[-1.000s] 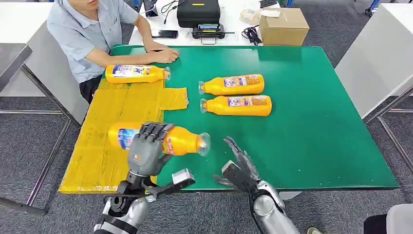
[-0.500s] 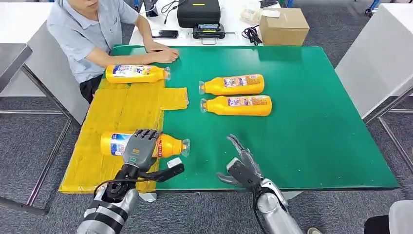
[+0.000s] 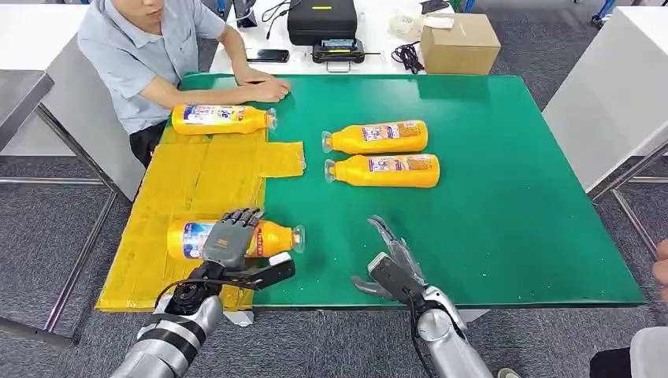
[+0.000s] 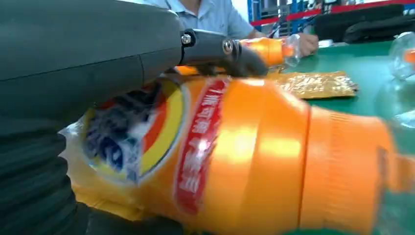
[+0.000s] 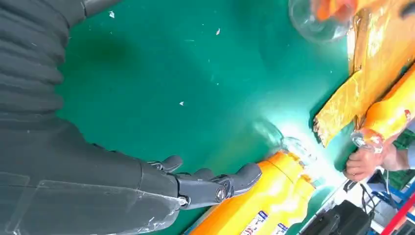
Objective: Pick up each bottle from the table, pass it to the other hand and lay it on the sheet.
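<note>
An orange bottle point(image 3: 272, 237) lies on its side across the near right edge of the yellow sheet point(image 3: 189, 177), clear cap over the green table point(image 3: 504, 197). My left hand point(image 3: 228, 239) holds it from above, fingers curled over its label; up close the bottle point(image 4: 244, 156) sits against the palm of that hand point(image 4: 73, 73). My right hand point(image 3: 391, 262) hovers open at the table's front edge, holding nothing; in its wrist view the hand point(image 5: 205, 186) spreads its fingers above the green top. Two more bottles point(image 3: 376, 137) point(image 3: 384, 170) lie mid-table. Another bottle point(image 3: 223, 119) lies at the sheet's far end.
A person point(image 3: 150, 47) sits at the far left corner, a hand point(image 3: 268, 89) resting on the table beside the far bottle. A cardboard box point(image 3: 458, 41) and a black case point(image 3: 321, 20) stand on the white table behind. Bare green surface spreads to the right.
My left hand has carried the bottle left and down until it lies on the sheet. The right hand has barely shifted at the front edge.
</note>
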You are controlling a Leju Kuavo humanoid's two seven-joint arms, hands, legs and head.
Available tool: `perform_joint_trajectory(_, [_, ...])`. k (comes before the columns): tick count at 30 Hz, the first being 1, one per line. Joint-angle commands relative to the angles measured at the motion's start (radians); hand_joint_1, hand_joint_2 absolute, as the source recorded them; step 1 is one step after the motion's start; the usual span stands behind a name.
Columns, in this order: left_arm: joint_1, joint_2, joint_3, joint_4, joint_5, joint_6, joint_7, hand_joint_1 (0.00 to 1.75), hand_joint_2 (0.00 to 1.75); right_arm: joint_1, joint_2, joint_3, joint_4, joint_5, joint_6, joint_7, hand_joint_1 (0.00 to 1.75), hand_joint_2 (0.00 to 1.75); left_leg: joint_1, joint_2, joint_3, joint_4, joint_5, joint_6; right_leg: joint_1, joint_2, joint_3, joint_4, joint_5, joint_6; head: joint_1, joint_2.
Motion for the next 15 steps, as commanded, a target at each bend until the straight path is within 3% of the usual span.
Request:
perform_joint_trajectory(1, [-0.056,0.009,-0.016,0.161,0.003,-0.088,0.021,0.0,1.75,-0.045,-0.001,-0.034,0.047,0.005,0.008,0.002,0.0,1.75,0.0,0.001,0.004,-0.001,0.0,-0.001,0.0,0.0,0.004,-0.001,0.0,-0.002,0.0,0.0])
perform_joint_trajectory(15, [-0.038,0.004,-0.017,0.171,0.041,-0.09,-0.009,0.0,1.75,-0.044,-0.01,-0.045,0.044,0.027,0.004,0.003,0.0,1.75,0.0,0.001,0.013,-0.001,0.0,-0.001,0.0,0.001,0.013,-0.001,0.0,-0.002,0.0,0.0])
